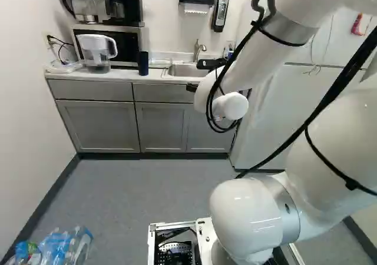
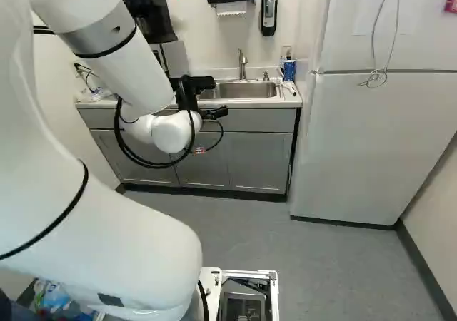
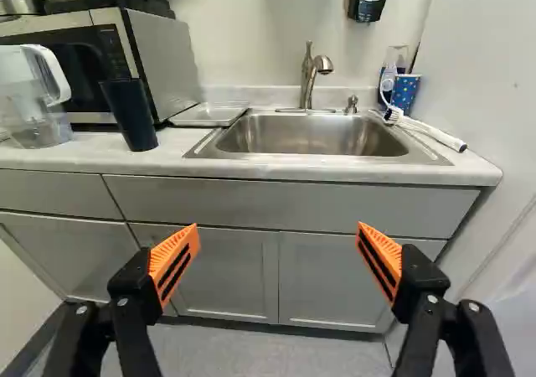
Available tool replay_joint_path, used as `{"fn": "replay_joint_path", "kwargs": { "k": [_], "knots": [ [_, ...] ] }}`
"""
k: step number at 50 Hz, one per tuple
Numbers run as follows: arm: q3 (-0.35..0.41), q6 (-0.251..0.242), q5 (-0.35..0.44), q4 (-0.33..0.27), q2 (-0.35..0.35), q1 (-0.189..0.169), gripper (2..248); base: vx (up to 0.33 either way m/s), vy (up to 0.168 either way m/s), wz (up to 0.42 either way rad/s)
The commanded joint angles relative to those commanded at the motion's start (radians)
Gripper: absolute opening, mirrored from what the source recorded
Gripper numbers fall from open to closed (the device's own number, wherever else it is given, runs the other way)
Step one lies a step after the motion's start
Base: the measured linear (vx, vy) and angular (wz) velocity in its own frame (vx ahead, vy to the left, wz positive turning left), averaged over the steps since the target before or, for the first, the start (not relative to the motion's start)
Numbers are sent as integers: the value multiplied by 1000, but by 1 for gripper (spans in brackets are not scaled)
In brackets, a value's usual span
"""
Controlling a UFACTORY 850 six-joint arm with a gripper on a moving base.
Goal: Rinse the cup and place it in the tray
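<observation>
Behind the dark cup (image 3: 131,116), the microwave (image 3: 164,57) is partly hidden.

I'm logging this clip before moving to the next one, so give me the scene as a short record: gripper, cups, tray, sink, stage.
gripper: gripper wide open, nothing between its fingers
dark cup: dark cup upright on the counter, between pitcher and tray
tray: tray flat between microwave and sink
sink: sink with faucet; no running water seen
second cup: blue dotted cup beside the sink
stage: dark cup not yet gripped or in the tray
</observation>
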Motion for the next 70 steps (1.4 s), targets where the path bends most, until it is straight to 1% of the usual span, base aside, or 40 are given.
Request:
{"fn": "replay_joint_path", "kwargs": {
  "k": [10, 26, 70],
  "knots": [
    [-31, 0, -27, 0, -9, 0, 247, 0, 0, 0],
    [-73, 0, -90, 0, -14, -1, 247, 0, 0, 0],
    [-134, 0, -257, 0, 30, -1, 247, 0, 0, 0]
  ]
}}
